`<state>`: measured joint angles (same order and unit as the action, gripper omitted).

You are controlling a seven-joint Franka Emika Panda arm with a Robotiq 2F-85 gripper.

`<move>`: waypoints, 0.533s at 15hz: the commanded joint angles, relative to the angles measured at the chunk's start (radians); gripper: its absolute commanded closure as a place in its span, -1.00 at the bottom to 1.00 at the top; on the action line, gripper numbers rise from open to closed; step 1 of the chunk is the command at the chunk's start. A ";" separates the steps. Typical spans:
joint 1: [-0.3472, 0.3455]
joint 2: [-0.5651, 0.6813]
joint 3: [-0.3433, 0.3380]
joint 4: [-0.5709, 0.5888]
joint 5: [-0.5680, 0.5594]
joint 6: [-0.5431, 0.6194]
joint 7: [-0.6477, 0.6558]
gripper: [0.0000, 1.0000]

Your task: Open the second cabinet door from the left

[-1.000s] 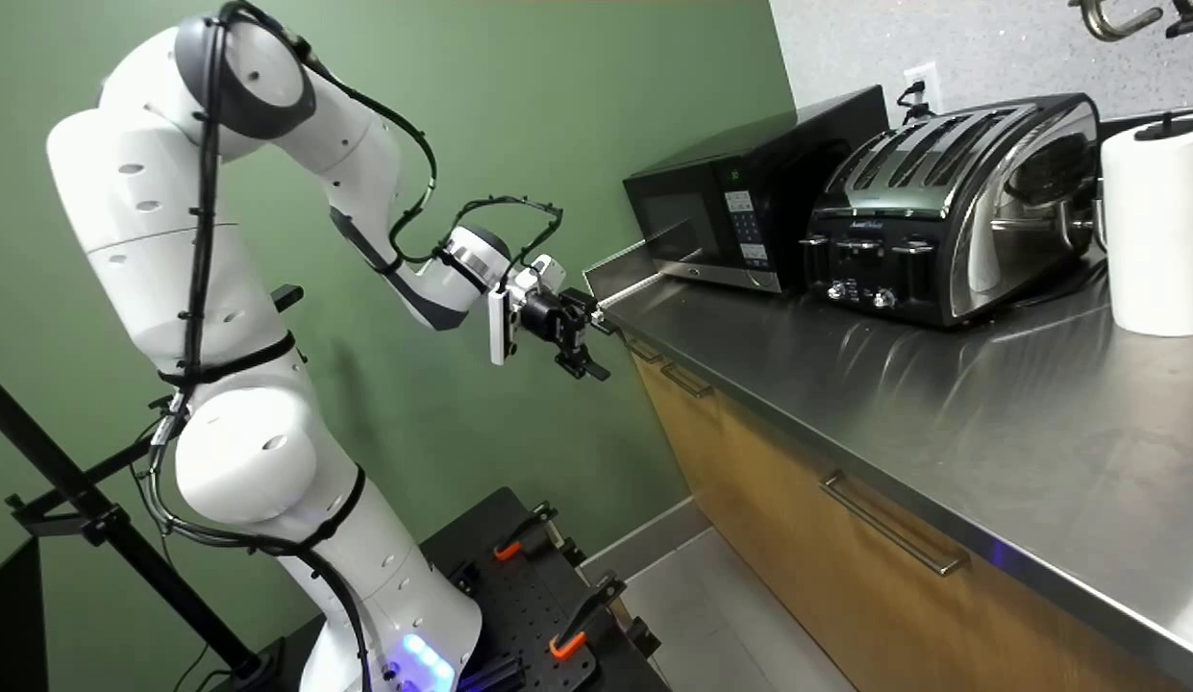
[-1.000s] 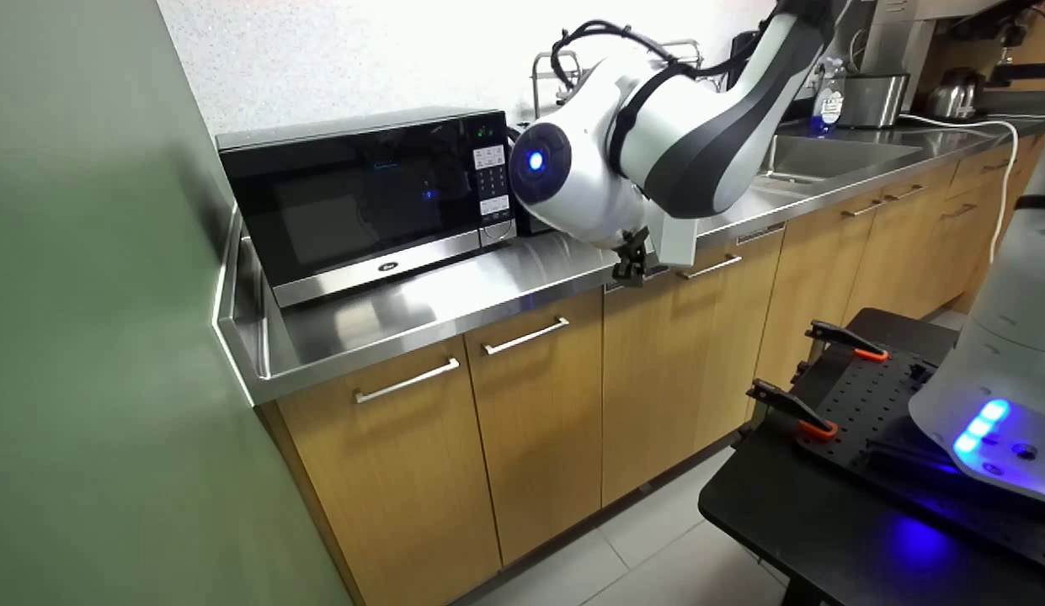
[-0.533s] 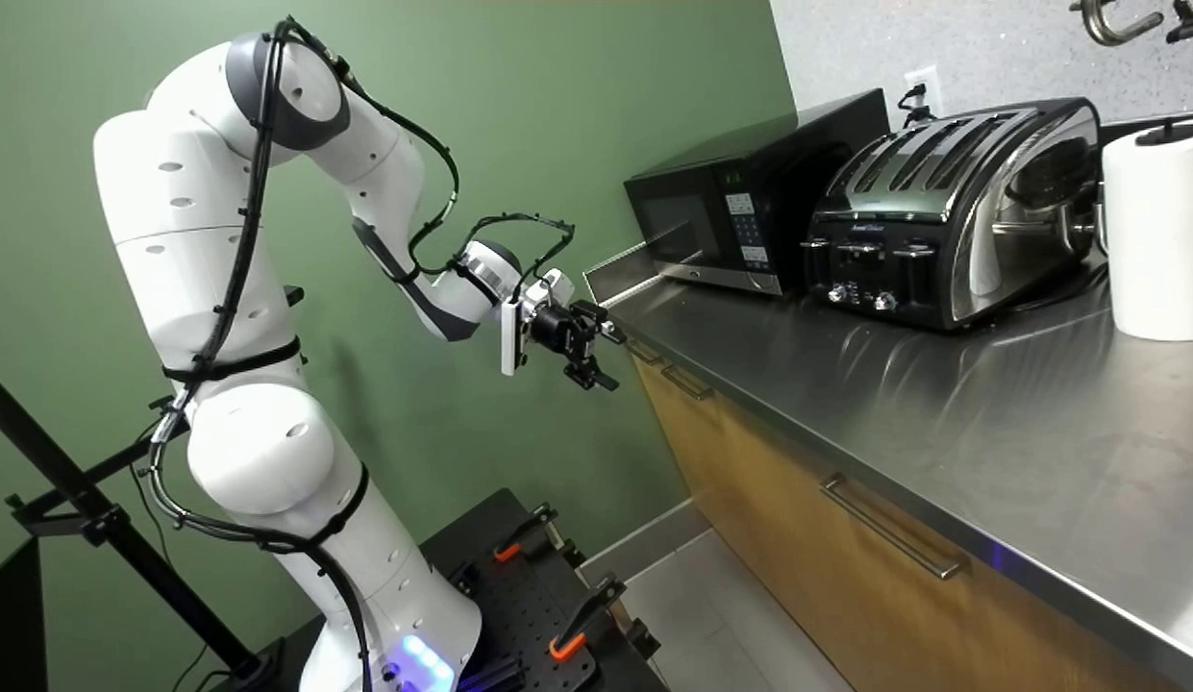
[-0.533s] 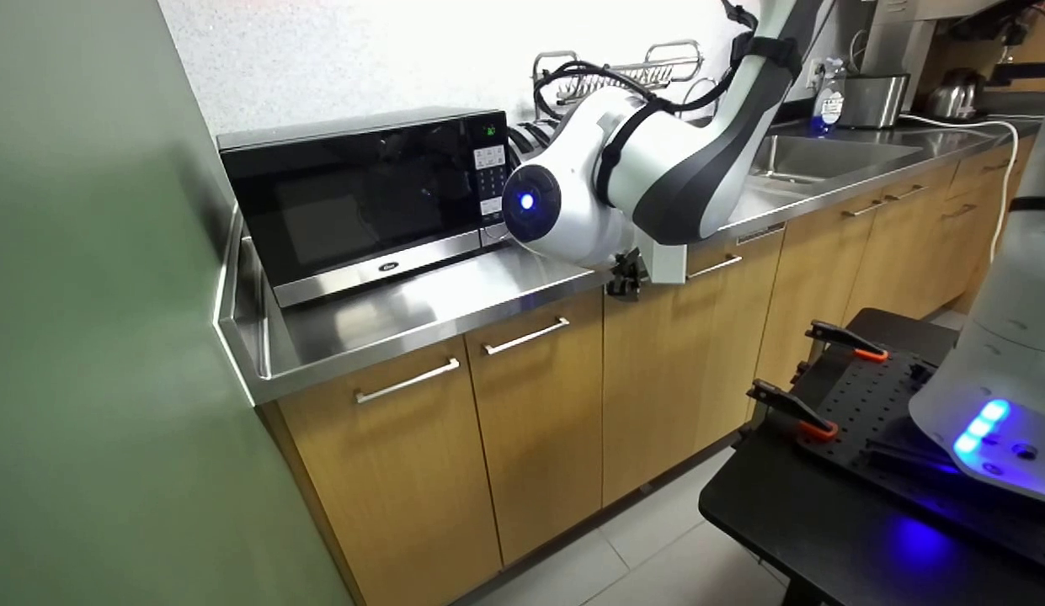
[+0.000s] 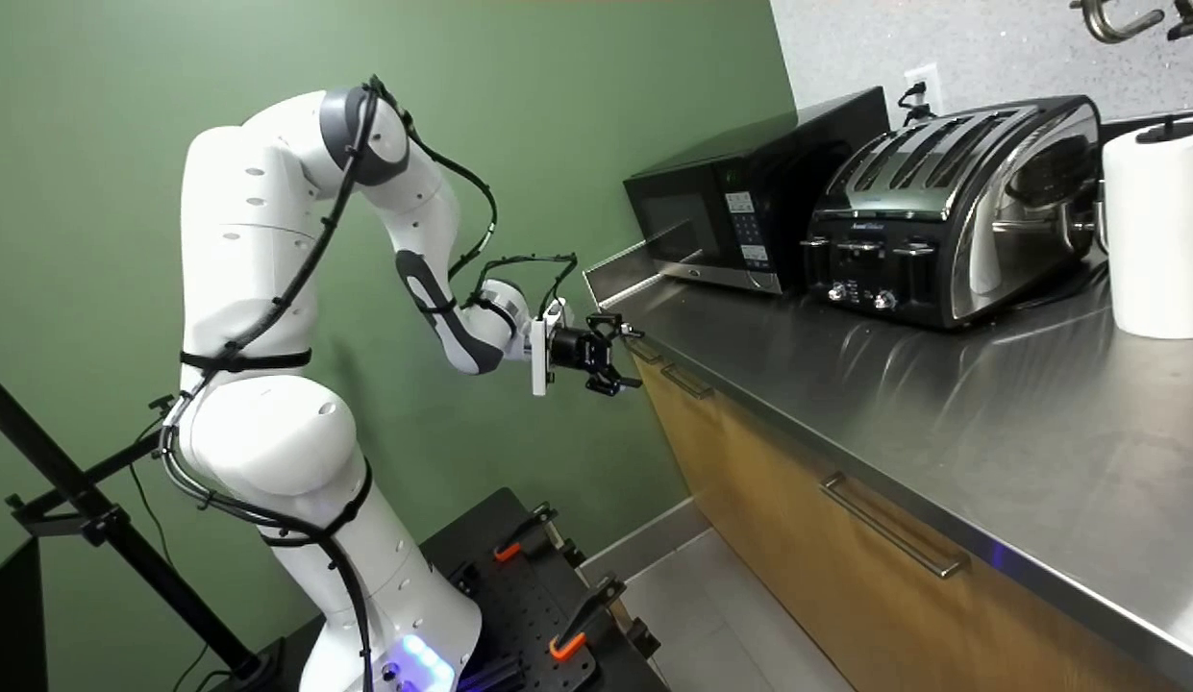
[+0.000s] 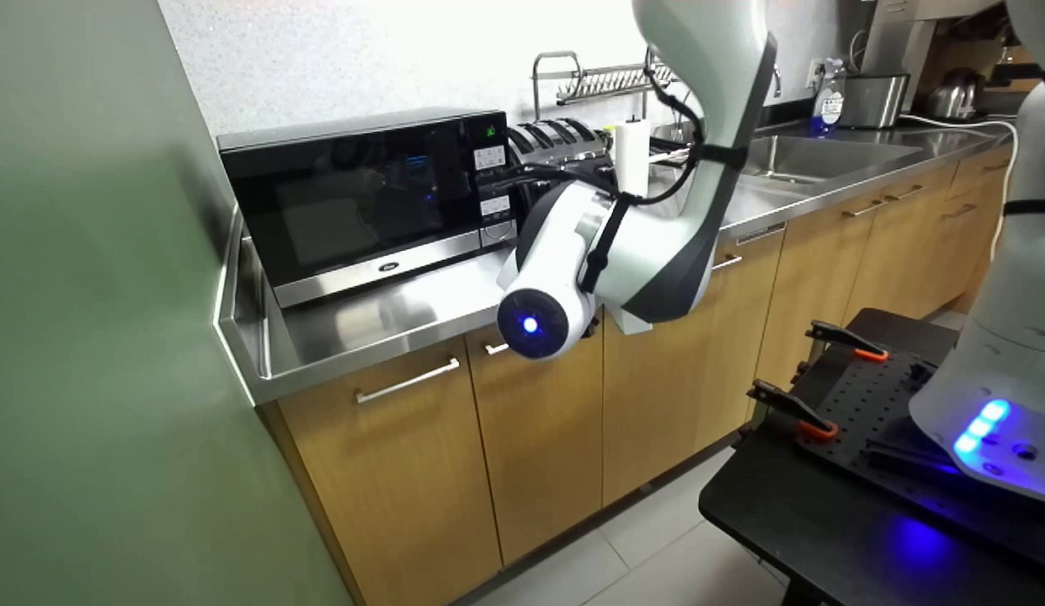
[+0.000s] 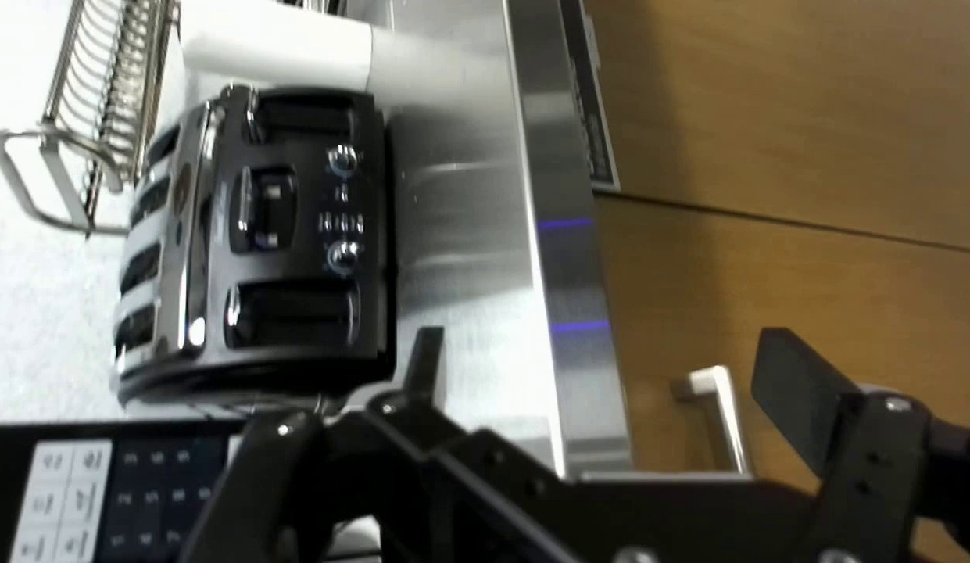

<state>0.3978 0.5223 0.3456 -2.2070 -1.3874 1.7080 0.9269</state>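
The second cabinet door from the left (image 6: 539,446) is a light brown wood panel, shut, in an exterior view. The wrist hides most of its bar handle (image 6: 493,348) there. The handle also shows in an exterior view (image 5: 685,383) below the counter edge. In the wrist view the door (image 7: 672,313) lies right of the counter edge, and one end of its handle (image 7: 727,414) shows between the fingers. My gripper (image 5: 634,358) is open and empty, in front of the counter edge. In the wrist view its fingertips (image 7: 602,344) stand apart, one over the counter side, one over the door side.
The steel counter (image 6: 345,337) has a raised edge above the doors. A microwave (image 6: 362,202), a toaster (image 5: 952,211) and a paper towel roll (image 5: 1158,231) stand on it. The leftmost door (image 6: 396,471) has a similar handle. A black table (image 6: 741,505) carries the arm's base.
The arm has lowered and reached forward. The gripper has moved down and closer to the cabinet fronts, turning more level. In an exterior view the wrist now covers part of the second door's handle.
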 commanded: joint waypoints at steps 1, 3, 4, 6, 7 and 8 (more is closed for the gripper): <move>0.094 0.205 -0.039 0.159 -0.140 -0.091 0.055 -1.00; 0.057 0.159 -0.013 0.105 -0.121 -0.060 0.045 -1.00; 0.073 0.203 -0.015 0.139 -0.129 -0.088 0.053 -1.00; 0.089 0.251 -0.015 0.182 -0.131 -0.112 0.059 -1.00; 0.090 0.257 -0.015 0.189 -0.131 -0.114 0.059 -1.00; 0.090 0.257 -0.017 0.193 -0.131 -0.114 0.059 -1.00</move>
<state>0.4997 0.7749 0.3158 -2.0155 -1.5128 1.6022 0.9858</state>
